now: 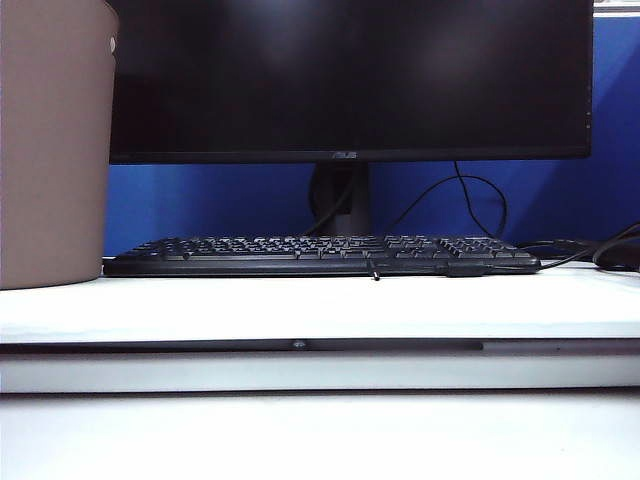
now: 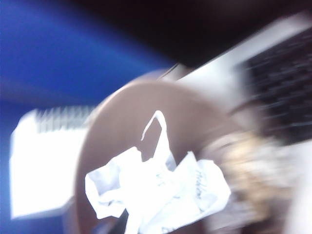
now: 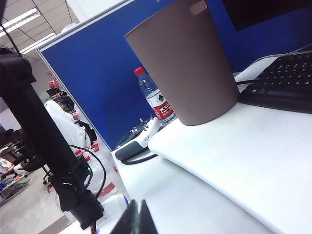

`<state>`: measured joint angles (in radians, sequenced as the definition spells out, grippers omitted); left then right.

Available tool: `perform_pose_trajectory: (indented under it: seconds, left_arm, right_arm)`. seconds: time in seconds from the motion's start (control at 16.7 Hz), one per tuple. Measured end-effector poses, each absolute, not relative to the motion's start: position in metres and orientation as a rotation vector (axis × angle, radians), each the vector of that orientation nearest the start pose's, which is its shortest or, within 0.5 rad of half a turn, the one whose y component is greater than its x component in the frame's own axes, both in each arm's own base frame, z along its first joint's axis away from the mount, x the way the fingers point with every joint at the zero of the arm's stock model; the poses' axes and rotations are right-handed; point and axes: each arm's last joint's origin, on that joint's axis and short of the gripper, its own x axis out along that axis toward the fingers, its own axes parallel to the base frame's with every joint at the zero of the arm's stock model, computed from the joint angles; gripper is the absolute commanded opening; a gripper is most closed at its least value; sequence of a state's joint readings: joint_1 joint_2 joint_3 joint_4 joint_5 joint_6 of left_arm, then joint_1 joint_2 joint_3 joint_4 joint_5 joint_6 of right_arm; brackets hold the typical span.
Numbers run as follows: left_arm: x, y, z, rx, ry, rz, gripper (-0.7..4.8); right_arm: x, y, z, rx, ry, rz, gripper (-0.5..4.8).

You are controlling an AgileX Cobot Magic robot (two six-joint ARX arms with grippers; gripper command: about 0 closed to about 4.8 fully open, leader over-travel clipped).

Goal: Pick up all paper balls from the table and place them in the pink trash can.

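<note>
Pink trash can [image 1: 52, 140] upright at left end of table [image 1: 320, 305], beside keyboard [image 1: 320, 256] and monitor [image 1: 350, 75]. Left gripper clamped shut on white paper ball [image 2: 156, 195], over can's open mouth, view blurred. Right gripper [image 3: 135, 220] low off table's edge, tips pressed together, empty.

Blurred wrist view, cropped bin, grippers mostly unseen

The left wrist view is smeared: a white paper ball [image 2: 156, 195] runs off the frame's edge, hiding the left gripper's fingers, over the pink trash can [image 2: 126, 126]. In the exterior view the can [image 1: 50, 150] is cropped and neither arm shows. Only a dark tip of the right gripper [image 3: 135, 220] pokes in.
</note>
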<state>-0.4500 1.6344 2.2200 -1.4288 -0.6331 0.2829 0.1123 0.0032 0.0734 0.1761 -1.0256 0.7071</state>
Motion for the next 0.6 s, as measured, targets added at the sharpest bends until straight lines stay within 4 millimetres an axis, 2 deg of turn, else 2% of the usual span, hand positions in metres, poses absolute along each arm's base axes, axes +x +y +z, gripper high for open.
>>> perform_pose_trajectory:
  seconds: [0.06,0.12,0.18,0.24,0.3,0.42,0.6]
  left_arm:
    - [0.253,-0.095,0.482,0.693,0.767,0.105,-0.04]
    - [0.256,-0.088,0.481,0.661,0.779,0.131,0.44]
    - [0.258,-0.078,0.482,0.621,0.791,0.135,1.34]
    - [0.261,-0.072,0.481,0.596,0.8,0.144,2.66]
    - [0.262,-0.07,0.481,0.59,0.805,0.149,3.33]
    - [0.26,-0.077,0.481,0.591,0.799,0.1,3.51]
    - [0.26,-0.074,0.481,0.586,0.801,0.117,3.5]
  right_arm:
    - [0.073,0.033,0.202,0.51,0.172,1.157,-0.01]
    - [0.073,0.033,0.202,0.509,0.169,1.158,-0.01]
    - [0.073,0.033,0.202,0.509,0.169,1.158,-0.01]
    - [0.073,0.033,0.202,0.508,0.168,1.158,-0.01]
    - [0.073,0.033,0.202,0.507,0.165,1.157,-0.01]
    - [0.073,0.033,0.203,0.506,0.161,1.157,-0.01]
    - [0.073,0.033,0.204,0.508,0.145,1.138,-0.01]
